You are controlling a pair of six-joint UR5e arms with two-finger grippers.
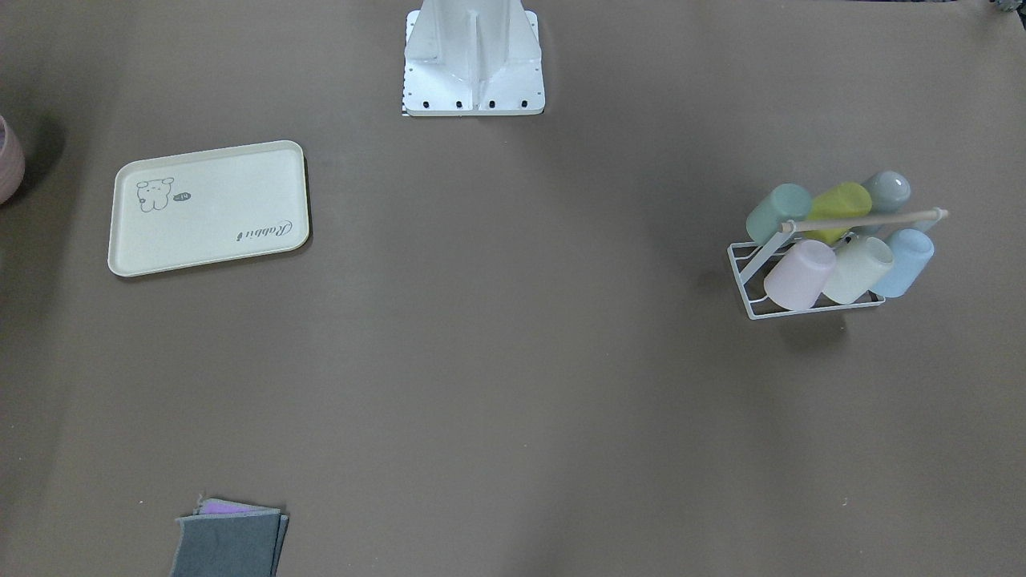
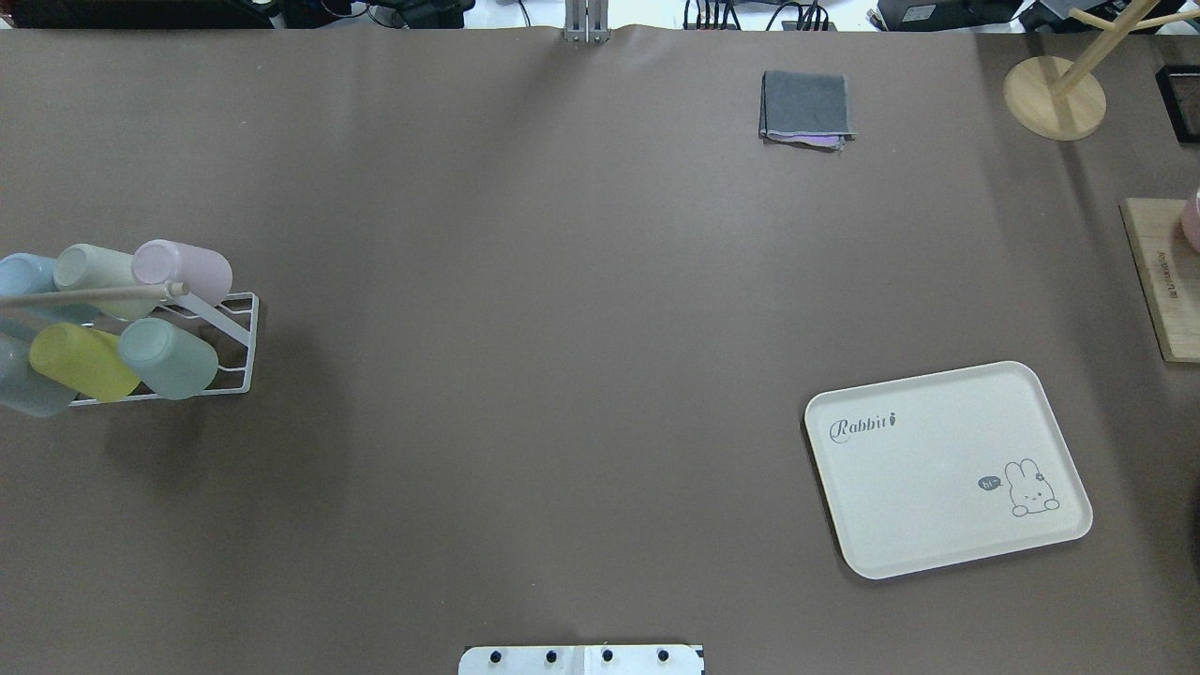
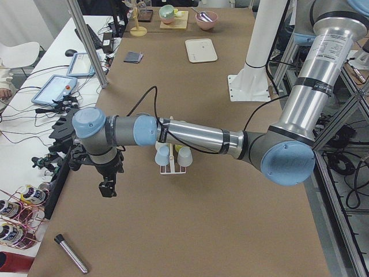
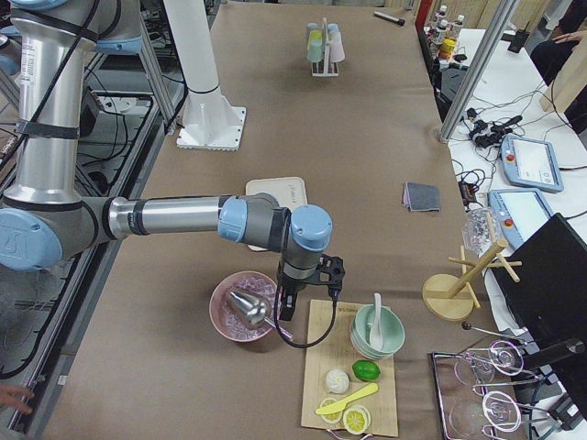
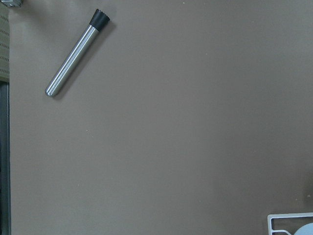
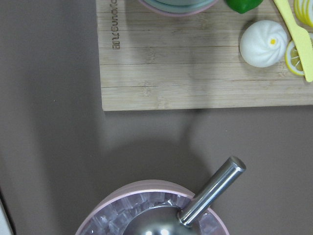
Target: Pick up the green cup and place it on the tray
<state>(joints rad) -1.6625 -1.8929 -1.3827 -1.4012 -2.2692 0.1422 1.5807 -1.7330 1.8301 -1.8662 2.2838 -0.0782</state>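
Mint green cup point(image 2: 171, 358) sitting tilted on wire rack point(image 2: 251, 347), frame left; tray point(image 2: 937, 487) lying lower right, well apart. L gripper point(image 3: 107, 188), R gripper point(image 4: 285, 311) hovering; clenched/released – can't tell.

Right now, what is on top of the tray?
Nothing: the tray shows bare in the overhead view but for its printed rabbit and lettering. The green cup sits in the wire rack. In the exterior right view the right arm covers part of the tray.

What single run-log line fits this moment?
green cup: on rack | tray: no cup | left claw: clear of rack, state unclear | right claw: by pink bowl, state unclear
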